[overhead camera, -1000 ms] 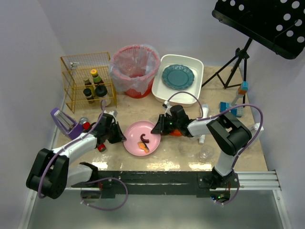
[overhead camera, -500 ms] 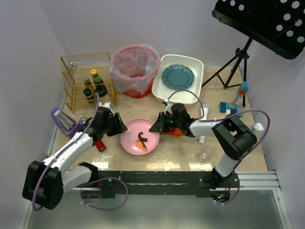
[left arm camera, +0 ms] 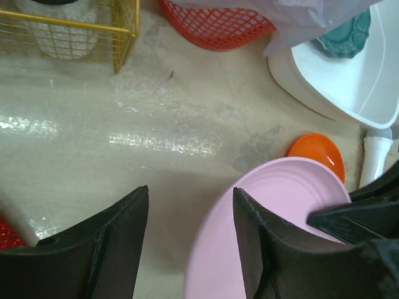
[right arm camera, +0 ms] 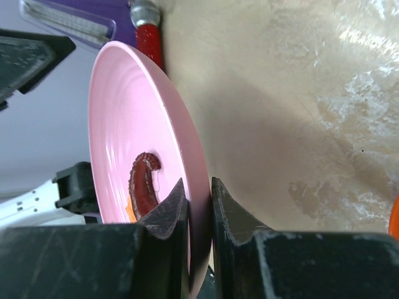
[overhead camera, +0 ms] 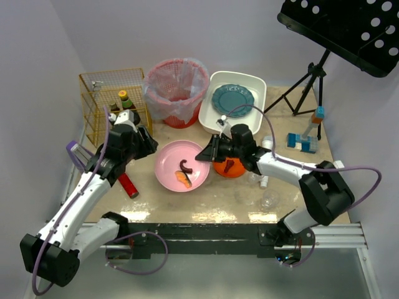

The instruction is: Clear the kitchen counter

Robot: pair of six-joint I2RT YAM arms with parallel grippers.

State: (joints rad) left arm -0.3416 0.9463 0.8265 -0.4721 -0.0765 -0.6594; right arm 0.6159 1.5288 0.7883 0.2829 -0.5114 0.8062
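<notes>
Right gripper (right arm camera: 198, 193): clenched on the rim of the round pink plastic plate (right arm camera: 124, 106).
Left gripper (left arm camera: 190, 215): open, empty, above the beige marbled kitchen counter (left arm camera: 124, 162).
Plate contents: dark red curved scrap (right arm camera: 143, 187), orange piece.

The left claw (left arm camera: 190, 194) has moved away from the pink plate (overhead camera: 167, 164), spread its jaws and drawn back toward the red basket (overhead camera: 181, 119). The right claw (right arm camera: 197, 190) has pinched the plate's far rim and lifted it off the counter.
</notes>
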